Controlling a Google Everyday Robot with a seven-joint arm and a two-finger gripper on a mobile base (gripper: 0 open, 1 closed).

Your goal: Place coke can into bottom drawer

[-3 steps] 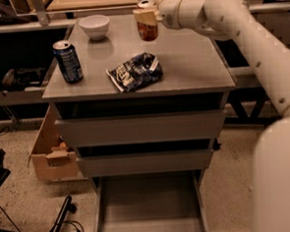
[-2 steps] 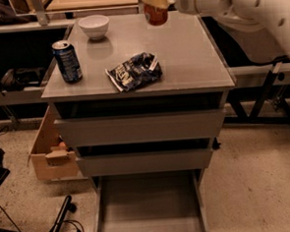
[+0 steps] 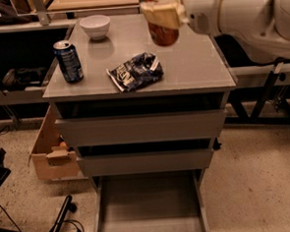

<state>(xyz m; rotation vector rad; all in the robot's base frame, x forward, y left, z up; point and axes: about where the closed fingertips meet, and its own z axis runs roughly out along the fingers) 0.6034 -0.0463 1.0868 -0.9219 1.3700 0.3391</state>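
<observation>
The coke can (image 3: 163, 32), red with a silver top, hangs in the air above the back of the cabinet top, held upright. My gripper (image 3: 161, 11) reaches in from the upper right and is shut on the can, its pale fingers (image 3: 153, 13) wrapping the can's upper half. The bottom drawer (image 3: 149, 229) is pulled out at the bottom of the frame, its flat grey floor bare. The can is well above and behind the drawer.
On the grey cabinet top (image 3: 196, 65) stand a dark blue can (image 3: 68, 61) at the left, a white bowl (image 3: 95, 26) at the back and a dark chip bag (image 3: 134, 71) in the middle. The two upper drawers (image 3: 141, 128) are slightly ajar. A cardboard box (image 3: 51, 153) sits on the floor left.
My gripper has lifted the coke can up off the cabinet top and carried it forward, toward the camera. The other objects have not moved.
</observation>
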